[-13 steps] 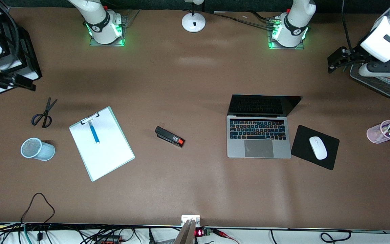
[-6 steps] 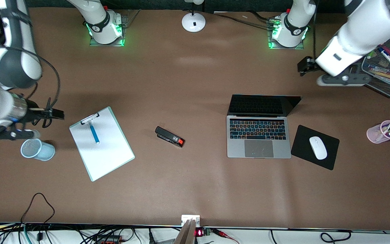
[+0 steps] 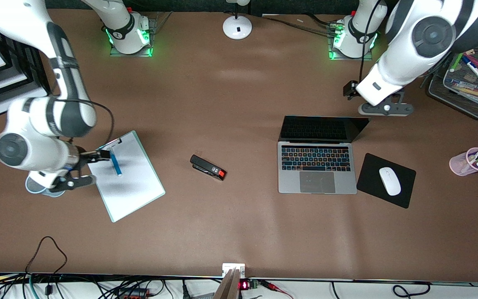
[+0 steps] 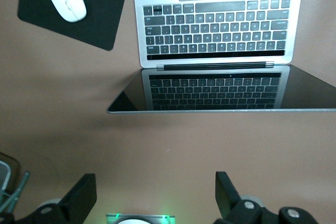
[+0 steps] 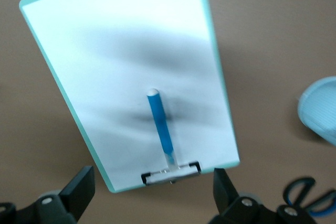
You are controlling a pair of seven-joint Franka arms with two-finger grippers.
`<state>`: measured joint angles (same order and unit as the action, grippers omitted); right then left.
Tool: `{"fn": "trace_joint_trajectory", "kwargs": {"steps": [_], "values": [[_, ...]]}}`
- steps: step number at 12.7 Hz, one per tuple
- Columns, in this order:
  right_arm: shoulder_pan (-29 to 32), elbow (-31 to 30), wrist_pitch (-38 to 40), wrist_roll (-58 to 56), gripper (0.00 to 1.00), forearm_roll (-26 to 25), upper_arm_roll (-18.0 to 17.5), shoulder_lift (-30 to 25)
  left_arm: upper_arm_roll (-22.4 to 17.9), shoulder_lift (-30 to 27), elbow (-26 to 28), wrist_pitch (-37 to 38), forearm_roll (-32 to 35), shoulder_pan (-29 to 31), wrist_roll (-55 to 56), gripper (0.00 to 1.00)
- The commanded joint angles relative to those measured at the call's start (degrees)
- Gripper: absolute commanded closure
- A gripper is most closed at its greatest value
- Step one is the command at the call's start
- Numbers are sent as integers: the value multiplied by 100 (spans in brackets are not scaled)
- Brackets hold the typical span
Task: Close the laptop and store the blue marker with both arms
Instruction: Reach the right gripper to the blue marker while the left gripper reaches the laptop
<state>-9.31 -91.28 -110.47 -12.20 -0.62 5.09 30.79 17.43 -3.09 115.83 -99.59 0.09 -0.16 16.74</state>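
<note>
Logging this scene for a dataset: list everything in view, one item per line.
Silver-grey slim laptop: 1, open, toward the left arm's end.
Short bright blue marker: 1, on the clipboard.
White clipboard with mint edge: 1, toward the right arm's end.
Black-and-red stapler: 1, mid-table.
Black mousepad: 1, beside the laptop.
White mouse: 1, on the mousepad.
Pink cup of markers: 1, table's end beside the mousepad.
Wire tray of markers: 1, dark.
White lamp base: 1, between the bases.
Left tool: open, above the table by the laptop's screen.
Right tool: open, over the clipboard's clip.
</note>
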Motion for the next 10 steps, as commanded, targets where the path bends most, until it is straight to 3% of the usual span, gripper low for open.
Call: {"fn": "trace_joint_trajectory", "kwargs": {"steps": [1,6,10], "values": [[-28,84,-185,-597,0,-70,19,242,261,220,177,-227,-97,7,565,0],[43,-74,-949,-1302,0,-87,28,620,419,590,431,-612,-97,-10,655,0],[61,-127,-1134,-1320,0,-17,28,682,428,827,511,-1008,-97,-10,655,0]]}}
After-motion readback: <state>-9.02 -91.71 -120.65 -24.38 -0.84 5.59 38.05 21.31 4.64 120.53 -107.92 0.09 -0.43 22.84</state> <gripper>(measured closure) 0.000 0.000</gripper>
